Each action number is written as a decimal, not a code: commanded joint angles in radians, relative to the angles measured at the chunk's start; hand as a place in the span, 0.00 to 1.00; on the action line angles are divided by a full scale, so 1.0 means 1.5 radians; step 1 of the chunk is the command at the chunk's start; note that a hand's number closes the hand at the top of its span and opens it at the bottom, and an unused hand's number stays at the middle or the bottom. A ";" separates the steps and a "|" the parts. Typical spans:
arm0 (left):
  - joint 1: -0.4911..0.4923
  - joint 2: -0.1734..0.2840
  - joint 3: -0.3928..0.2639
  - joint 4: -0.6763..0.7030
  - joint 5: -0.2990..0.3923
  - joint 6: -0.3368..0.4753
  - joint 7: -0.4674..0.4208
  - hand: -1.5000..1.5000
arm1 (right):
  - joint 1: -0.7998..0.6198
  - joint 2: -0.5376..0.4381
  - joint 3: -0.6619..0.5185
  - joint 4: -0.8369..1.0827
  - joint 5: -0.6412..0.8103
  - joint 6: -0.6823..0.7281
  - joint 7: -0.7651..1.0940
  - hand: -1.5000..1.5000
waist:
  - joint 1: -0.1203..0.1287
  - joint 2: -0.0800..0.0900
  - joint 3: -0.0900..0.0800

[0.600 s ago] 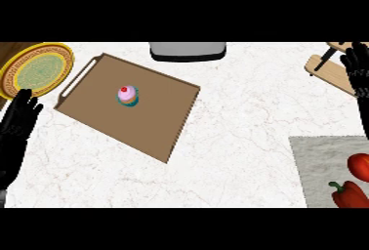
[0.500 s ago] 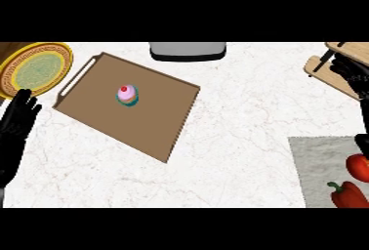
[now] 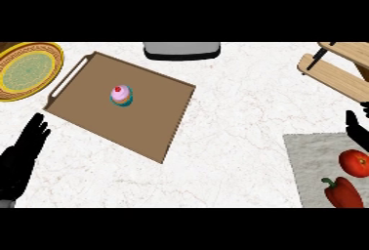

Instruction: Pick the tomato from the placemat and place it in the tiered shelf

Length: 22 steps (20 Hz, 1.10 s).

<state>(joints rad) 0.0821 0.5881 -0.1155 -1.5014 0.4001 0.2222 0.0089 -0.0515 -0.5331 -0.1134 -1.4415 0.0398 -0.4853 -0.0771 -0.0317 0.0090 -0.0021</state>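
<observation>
A: Where are your hands rn?

B: My left hand (image 3: pixel 22 158) is at the lower left of the frame, fingers straight and pointing up, holding nothing, just resting on the white counter (image 3: pixel 238 122) near the left edge. My right hand (image 3: pixel 356 128) only pokes in at the right edge, about mid-height. Just a few dark fingers show, so I can't tell if they're released or clenched.

A: And the tomato?

B: Tomato (image 3: pixel 355 162) sits on the grey placemat (image 3: pixel 306 161) at the lower right, close to the right edge of the frame. My right hand is just above it in the frame; can't tell if they touch. A red pepper (image 3: pixel 343 192) lies on the same mat, just below the tomato.

A: The shelf?

B: Wooden tiered shelf (image 3: pixel 338 78) is at the upper right corner, partly cut off by the frame edge. Above the placemat, w/ bare counter between them.

A: What else is around, and how much room?

B: Brown tray (image 3: pixel 144 117) lies tilted in the upper left to centre area, w/ a cupcake (image 3: pixel 121 95) on it, pink top. A round yellow-green plate (image 3: pixel 29 71) is at the far upper left, just beside the tray's handle end. A grey object (image 3: pixel 181 50) sits at the top centre edge; can't tell what it is. Open counter runs down the middle, btwn the tray's right corner and the placemat, and along the bottom below the tray.
</observation>
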 commanded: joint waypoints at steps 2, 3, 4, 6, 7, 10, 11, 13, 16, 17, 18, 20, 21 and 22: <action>-0.024 -0.042 -0.022 0.058 -0.020 -0.011 -0.004 0.50 | 0.059 0.118 0.088 -0.052 0.111 -0.138 0.062 0.00 | 0.014 -0.006 0.000; -0.020 -0.033 -0.002 0.062 -0.019 -0.033 -0.004 0.50 | 0.080 0.081 0.081 -0.092 0.124 -0.108 0.112 0.00 | 0.016 -0.007 0.001; -0.028 -0.038 -0.012 0.052 -0.040 -0.012 0.003 0.50 | 0.068 0.115 0.110 -0.083 0.163 -0.145 0.125 0.00 | 0.018 -0.006 0.001; -0.013 -0.029 -0.011 0.028 -0.026 -0.020 0.018 0.50 | 0.113 0.072 0.121 -0.149 0.243 -0.167 0.240 0.00 | 0.016 -0.008 0.000; 0.011 -0.026 -0.002 0.035 -0.021 -0.029 -0.011 0.50 | 0.138 0.052 0.124 -0.157 0.280 -0.165 0.276 0.00 | 0.016 -0.009 -0.002; 0.001 -0.003 0.010 0.033 -0.006 -0.052 0.010 0.50 | 0.143 -0.017 0.111 -0.148 0.370 -0.109 0.394 0.00 | 0.019 -0.008 -0.003; -0.010 -0.024 0.005 0.040 -0.012 -0.037 0.002 0.50 | 0.150 -0.029 0.116 -0.164 0.395 -0.084 0.435 0.00 | 0.015 -0.007 -0.003; -0.033 -0.015 0.011 0.053 -0.011 -0.040 0.018 0.50 | 0.147 -0.078 0.112 -0.204 0.414 0.004 0.519 0.00 | 0.008 -0.007 -0.005; -0.043 -0.018 0.013 0.075 -0.013 -0.052 0.009 0.50 | 0.126 -0.093 0.154 -0.212 0.437 0.118 0.617 0.00 | 0.021 -0.003 -0.003; -0.040 -0.026 0.006 0.074 -0.019 -0.044 0.008 0.50 | 0.146 -0.119 0.158 -0.266 0.406 0.178 0.640 0.00 | 0.012 -0.006 -0.004; -0.026 -0.024 -0.007 0.055 -0.032 -0.043 0.003 0.50 | 0.141 -0.139 0.168 -0.240 0.392 0.227 0.649 0.00 | 0.025 -0.005 -0.003; -0.026 -0.030 -0.001 0.082 -0.022 -0.064 -0.019 0.50 | 0.133 -0.162 0.184 -0.225 0.362 0.305 0.670 0.00 | 0.030 -0.002 -0.003; -0.047 -0.042 -0.015 0.061 -0.039 -0.031 0.012 0.50 | 0.099 -0.173 0.193 -0.253 0.368 0.351 0.722 0.00 | 0.032 -0.003 -0.002; -0.053 -0.037 0.004 0.082 -0.023 -0.042 0.016 0.50 | 0.102 -0.170 0.208 -0.268 0.364 0.378 0.745 0.00 | 0.027 -0.004 -0.001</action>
<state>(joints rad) 0.0258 0.5429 -0.1165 -1.3996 0.3647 0.1565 0.0190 0.1339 -0.7369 0.1493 -1.7970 0.6062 -0.1187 0.9006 0.0045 0.0029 -0.0060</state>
